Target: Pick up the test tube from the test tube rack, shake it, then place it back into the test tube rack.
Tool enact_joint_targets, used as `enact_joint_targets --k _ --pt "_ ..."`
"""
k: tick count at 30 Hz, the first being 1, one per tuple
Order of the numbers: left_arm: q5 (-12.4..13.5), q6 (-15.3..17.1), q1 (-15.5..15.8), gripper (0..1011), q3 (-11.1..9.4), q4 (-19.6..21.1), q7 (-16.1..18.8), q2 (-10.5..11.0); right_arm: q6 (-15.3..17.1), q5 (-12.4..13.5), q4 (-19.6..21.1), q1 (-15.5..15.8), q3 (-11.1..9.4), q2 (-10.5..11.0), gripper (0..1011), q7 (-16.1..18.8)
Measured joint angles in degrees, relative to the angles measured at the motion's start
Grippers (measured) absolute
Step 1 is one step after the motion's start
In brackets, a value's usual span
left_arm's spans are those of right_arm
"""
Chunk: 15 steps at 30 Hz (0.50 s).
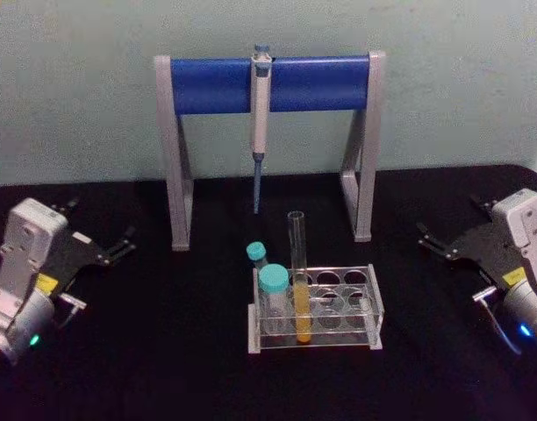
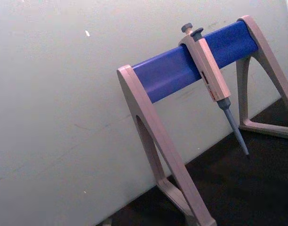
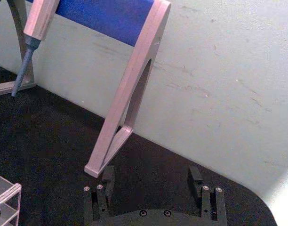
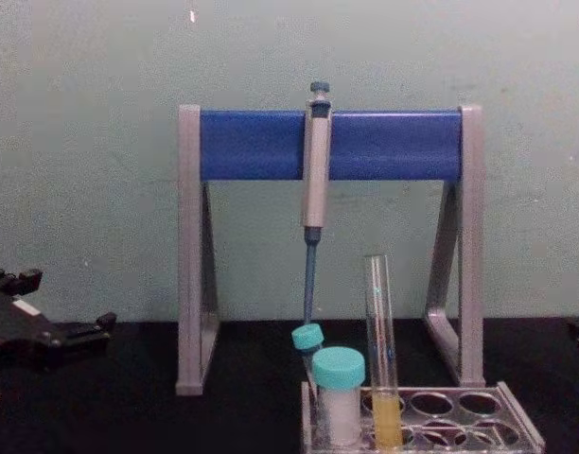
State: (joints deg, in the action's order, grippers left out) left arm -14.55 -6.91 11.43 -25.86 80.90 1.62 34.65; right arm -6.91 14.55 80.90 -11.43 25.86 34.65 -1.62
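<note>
The test tube [image 1: 297, 254] stands upright in the test tube rack [image 1: 375, 309] at the table's middle front, its yellow-orange liquid low down. The chest view shows the test tube [image 4: 379, 322] rising well above the rack [image 4: 518, 432]. My left gripper [image 1: 121, 245] rests open far to the left of the rack, nothing between its fingers; it appears as well in the chest view [image 4: 67, 312]. Far to the right my right gripper [image 1: 431, 241] is open and empty; its two fingers stand wide apart in the right wrist view [image 3: 152, 175].
Two teal-capped white tubes [image 1: 272, 282] sit in the rack's left holes beside the test tube. Behind the rack stands a grey-and-blue pipette stand [image 1: 207, 85] with a grey pipette [image 1: 261, 110] hanging from it. The black table has open room on both sides of the rack.
</note>
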Motion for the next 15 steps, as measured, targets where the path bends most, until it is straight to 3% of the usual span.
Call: enact_joint_targets --k 8,15 --pt "0.0 0.0 0.0 1001 0.0 0.0 0.0 0.0 0.36 -0.06 1.22 1.14 -1.06 -0.08 1000 0.88" --pt "0.0 0.0 0.0 1001 0.0 0.0 0.0 0.0 1.7 1.32 4.97 3.86 -2.38 -0.01 1000 2.85"
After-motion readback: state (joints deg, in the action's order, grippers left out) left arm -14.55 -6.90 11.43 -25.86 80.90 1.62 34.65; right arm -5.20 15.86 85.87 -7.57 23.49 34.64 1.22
